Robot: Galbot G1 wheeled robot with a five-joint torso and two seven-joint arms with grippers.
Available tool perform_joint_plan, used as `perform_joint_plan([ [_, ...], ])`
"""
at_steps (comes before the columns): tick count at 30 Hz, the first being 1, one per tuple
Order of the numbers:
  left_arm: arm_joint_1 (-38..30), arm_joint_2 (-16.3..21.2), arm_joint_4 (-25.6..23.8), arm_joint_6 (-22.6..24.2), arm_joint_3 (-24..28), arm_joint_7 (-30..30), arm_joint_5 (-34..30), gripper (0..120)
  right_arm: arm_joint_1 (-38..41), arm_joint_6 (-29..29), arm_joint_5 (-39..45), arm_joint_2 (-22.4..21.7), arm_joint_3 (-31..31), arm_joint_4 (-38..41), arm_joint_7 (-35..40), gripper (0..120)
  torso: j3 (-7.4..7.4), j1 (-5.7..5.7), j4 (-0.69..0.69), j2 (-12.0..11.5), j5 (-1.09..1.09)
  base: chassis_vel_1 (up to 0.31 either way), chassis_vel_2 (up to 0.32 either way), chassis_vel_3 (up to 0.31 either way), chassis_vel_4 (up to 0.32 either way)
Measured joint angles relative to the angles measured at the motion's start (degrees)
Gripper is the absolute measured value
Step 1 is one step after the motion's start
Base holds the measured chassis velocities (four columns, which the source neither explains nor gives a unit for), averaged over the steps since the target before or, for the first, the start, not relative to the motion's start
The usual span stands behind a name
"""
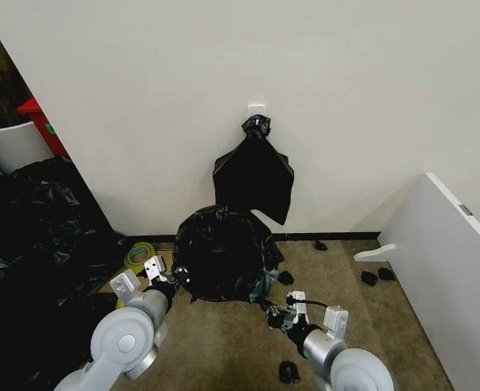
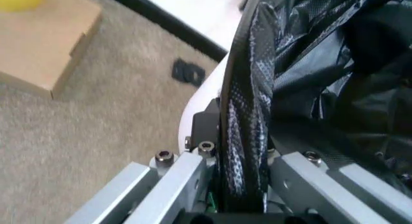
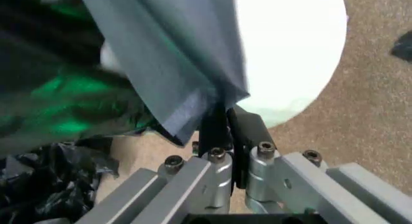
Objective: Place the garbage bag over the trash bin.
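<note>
Both grippers at the garbage bag's edge, on opposite sides of the trash bin.

Nearest the head camera, the left gripper (image 1: 165, 277) and right gripper (image 1: 278, 314) flank the garbage bag (image 1: 223, 252), which drapes over the trash bin on the carpet by the wall. In the left wrist view a rolled band of black film (image 2: 248, 113) runs between the closed-in fingers, with the bin's white wall (image 2: 206, 96) just beside it; that grip probably serves to stretch the bag mouth around the rim. In the right wrist view the fingers (image 3: 219, 132) are pinched together on a fold of the bag (image 3: 186, 64), the trash bin (image 3: 290, 55) directly beyond. Opposed holds likely keep the opening taut. A knotted black bundle (image 1: 254, 173) hangs on the wall behind.
</note>
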Motion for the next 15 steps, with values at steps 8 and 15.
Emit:
perform_joint_plan([
  [8, 0.7, 0.7, -1.9, 5.8, 0.2, -0.7, -1.4, 1, 0.3, -2.5, -1.4, 0.3, 0.1, -1.3, 1.6, 0, 0.0, 0.0, 0.0, 0.0, 0.01, 0.0, 0.0, 0.0, 0.0],
  [15, 0.5, 0.8, -1.5, 6.1, 0.2, -0.1, -1.0, 1, -0.3, -3.5, -3.3, 0.0, 0.2, -1.1, 1.9, 0, 0.0, 0.0, 0.0, 0.0, 0.02, 0.0, 0.0, 0.0, 0.0],
])
